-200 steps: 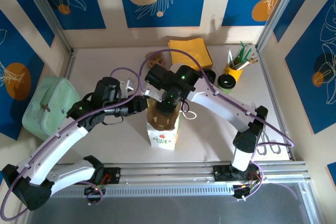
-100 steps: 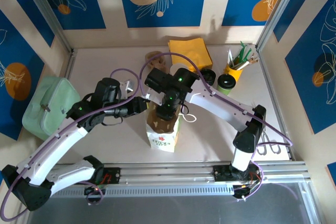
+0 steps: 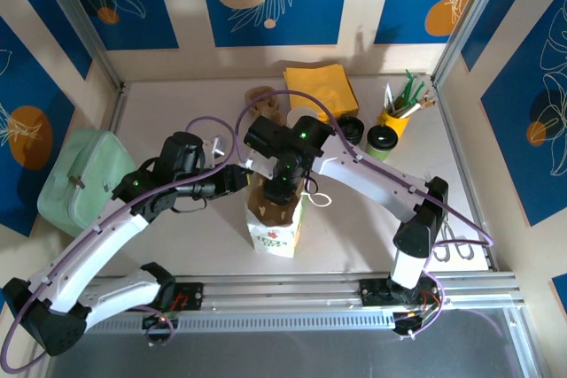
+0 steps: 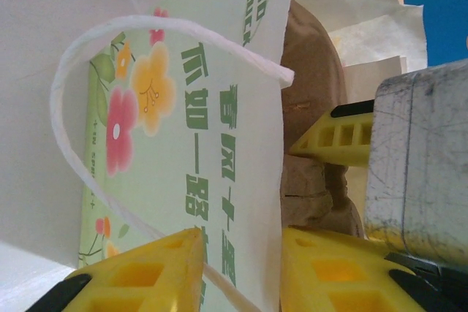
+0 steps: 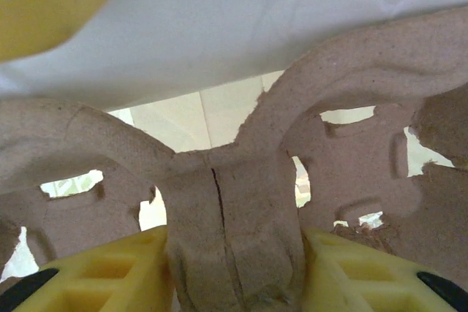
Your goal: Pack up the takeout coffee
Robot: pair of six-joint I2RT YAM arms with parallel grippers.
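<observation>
Top view and both wrist views. The paper bag (image 3: 277, 235) stands upright on the table (image 3: 177, 112). At the bag's left rim, the left gripper (image 4: 241, 248) is part open around the bag wall, with one finger outside and one inside. Directly over the bag's mouth, the right gripper (image 5: 234, 253) is closed on the central handle of a brown pulp cup carrier (image 5: 234, 180), which is partly inside the bag. The takeout coffee (image 3: 382, 138) stands well apart from the bag, behind it and to its right.

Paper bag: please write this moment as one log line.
left gripper: part open around paper bag's rim | right gripper: holds cup carrier | carrier: in bag mouth
</observation>
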